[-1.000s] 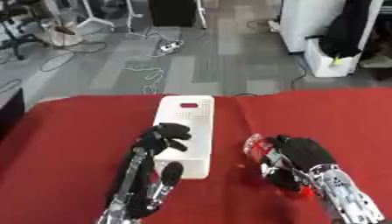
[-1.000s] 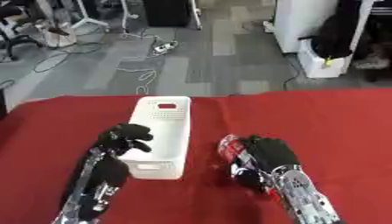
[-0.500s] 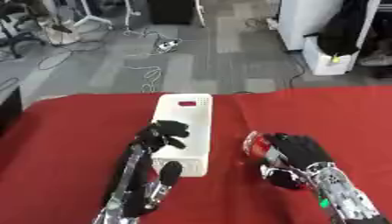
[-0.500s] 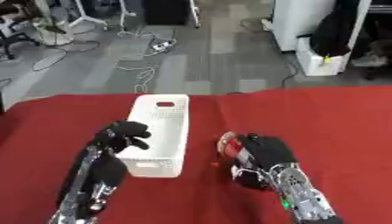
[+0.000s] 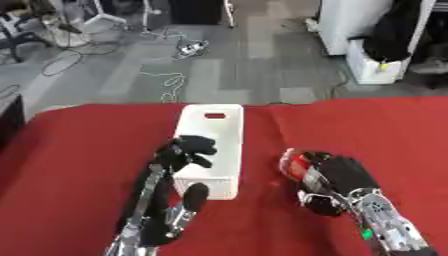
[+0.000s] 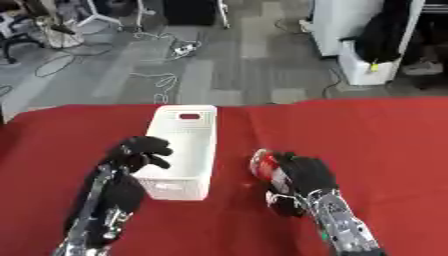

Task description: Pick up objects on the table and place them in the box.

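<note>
A white slotted box (image 5: pixel 213 135) stands lengthwise in the middle of the red table (image 5: pixel 79 150). To the right of the box, my right hand (image 5: pixel 337 176) is curled round a red can-like object with a white band (image 5: pixel 296 163), just above the cloth. My left hand (image 5: pixel 185 151) hangs over the box's near left corner with its fingers curled and nothing in them. What lies inside the box is hidden by its walls.
Beyond the table's far edge is grey floor with cables (image 5: pixel 171 80), chair legs and a white cabinet (image 5: pixel 372 62) with a dark bag on it. Bare red cloth stretches to the left and far right of the box.
My right hand with the red object has stayed in about the same place. The left hand has stayed near the box's near left corner.
</note>
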